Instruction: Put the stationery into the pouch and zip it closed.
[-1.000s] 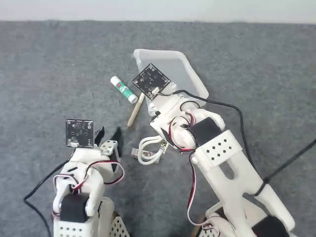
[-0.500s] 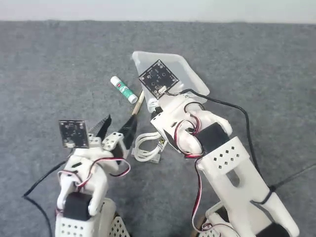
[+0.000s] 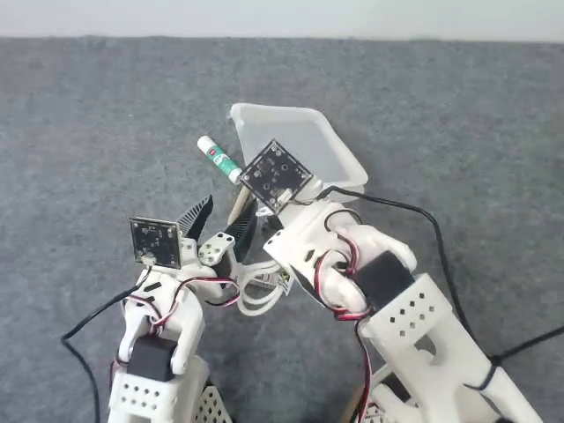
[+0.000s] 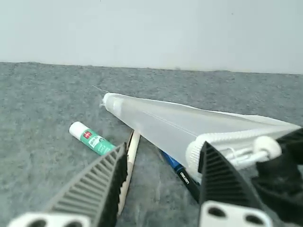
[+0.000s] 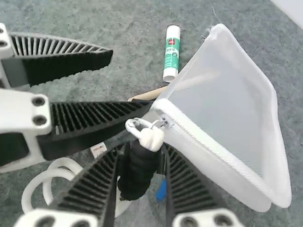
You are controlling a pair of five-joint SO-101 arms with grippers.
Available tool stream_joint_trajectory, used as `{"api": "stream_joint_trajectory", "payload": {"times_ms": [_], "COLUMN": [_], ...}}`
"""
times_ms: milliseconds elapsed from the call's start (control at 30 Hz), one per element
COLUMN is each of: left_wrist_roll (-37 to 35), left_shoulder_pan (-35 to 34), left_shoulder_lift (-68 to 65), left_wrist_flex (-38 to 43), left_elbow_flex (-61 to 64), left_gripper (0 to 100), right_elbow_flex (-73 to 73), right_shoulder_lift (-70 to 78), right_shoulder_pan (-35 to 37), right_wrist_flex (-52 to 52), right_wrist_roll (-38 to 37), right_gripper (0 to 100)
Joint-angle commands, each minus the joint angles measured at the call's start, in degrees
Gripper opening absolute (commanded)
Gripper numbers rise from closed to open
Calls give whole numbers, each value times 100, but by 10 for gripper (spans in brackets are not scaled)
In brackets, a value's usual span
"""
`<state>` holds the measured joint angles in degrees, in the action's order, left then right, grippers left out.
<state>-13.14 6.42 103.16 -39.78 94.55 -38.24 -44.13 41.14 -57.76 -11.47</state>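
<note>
My right gripper (image 5: 142,156) is shut on the zipper end of the translucent white pouch (image 3: 295,145), right by its white zipper pull (image 5: 149,135), and holds the pouch tilted up off the carpet. My left gripper (image 3: 227,211) is open just in front of the pouch's near corner, above a wooden pencil (image 4: 129,158). A green and white glue stick (image 3: 218,159) lies left of the pouch. A blue pen (image 4: 179,172) lies partly under the pouch (image 4: 189,125).
A coiled white cable (image 3: 260,286) lies on the grey carpet (image 3: 97,132) between the two arms. The right arm's black wire (image 3: 423,207) trails off to the right. The carpet ends at a pale wall at the back.
My left arm has swung forward and right, bringing its open gripper up to the pouch and pencil. My right arm shifted slightly back and tipped the pouch higher.
</note>
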Motion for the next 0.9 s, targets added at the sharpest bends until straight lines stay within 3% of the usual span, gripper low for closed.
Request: {"api": "stream_joint_trajectory", "payload": {"times_ms": [0, 233, 867], "left_wrist_roll": [97, 264, 246], "left_shoulder_pan": [114, 589, 167], "left_shoulder_lift": [167, 167, 167], "left_wrist_flex": [53, -870, -756], "left_elbow_flex": [-57, -374, -391], "left_gripper": [231, 232, 229], "right_elbow_flex": [62, 44, -62], "right_shoulder_lift": [-286, -286, -338], "right_shoulder_pan": [75, 75, 110], "right_wrist_flex": [163, 198, -101], "right_wrist_roll": [62, 62, 9], "right_gripper": [6, 6, 6]}}
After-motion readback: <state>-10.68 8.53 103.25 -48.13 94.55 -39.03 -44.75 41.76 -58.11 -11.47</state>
